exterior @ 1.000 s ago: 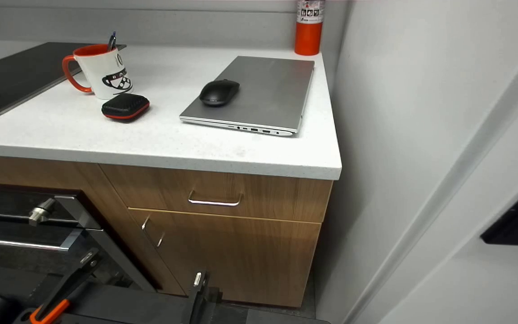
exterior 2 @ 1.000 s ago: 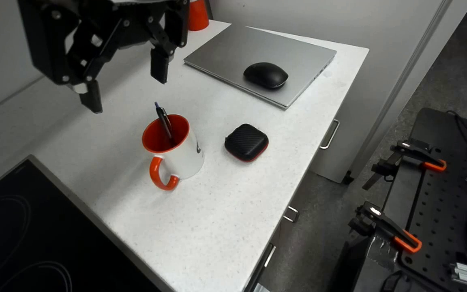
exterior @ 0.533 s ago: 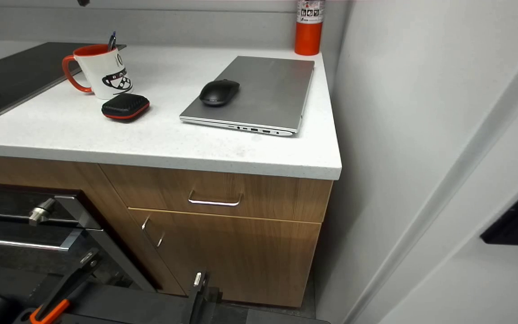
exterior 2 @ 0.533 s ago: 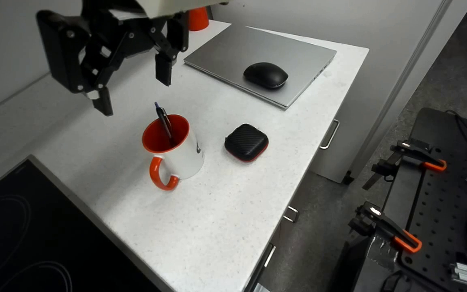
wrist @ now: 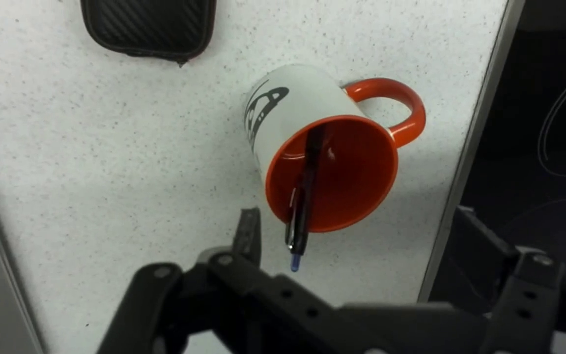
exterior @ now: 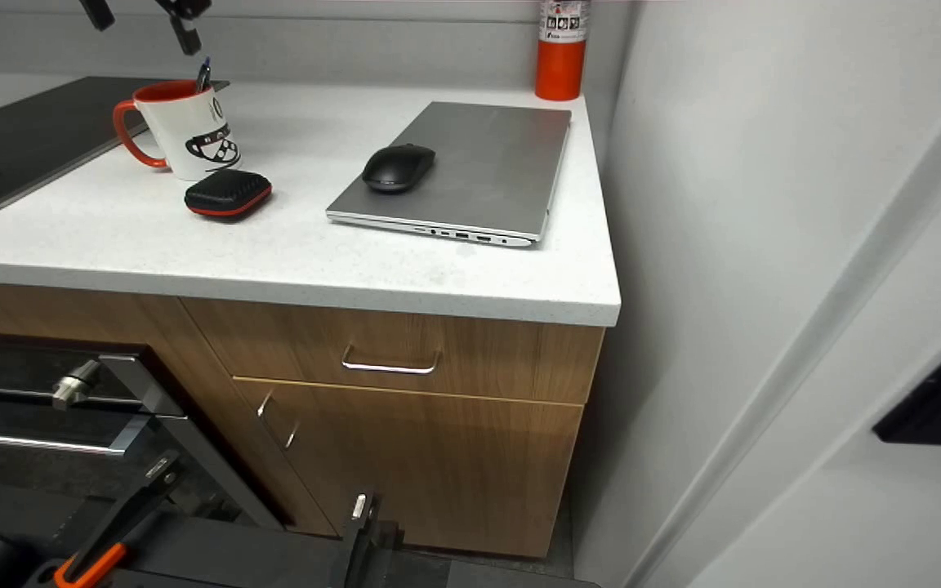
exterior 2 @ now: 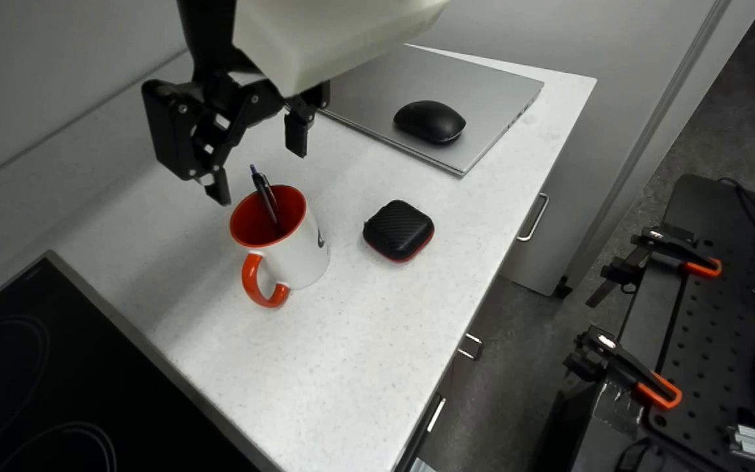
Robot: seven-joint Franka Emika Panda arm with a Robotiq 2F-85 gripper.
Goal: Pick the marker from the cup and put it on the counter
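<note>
Hanging above the counter (exterior 2: 358, 367) near the cup (exterior 2: 291, 254), my claw (exterior 2: 257, 165) is spread, its fingers (exterior 2: 296, 136) well apart. In my wrist view the marker (wrist: 303, 209) leans inside the cup, its blue-tipped end past the rim at seven o'clock; I cannot tell whether that end stands between my fingers. From the cup's mouth there, the orange handle (wrist: 414, 112) is at two o'clock, a black case (wrist: 151, 24) at ten and the cooktop (wrist: 523, 167) at three.

A black mouse (exterior: 398, 168) rests on a closed grey laptop (exterior: 480, 167), near a red canister (exterior: 561, 61). A red-trimmed black case (exterior: 227, 192) lies apart.
</note>
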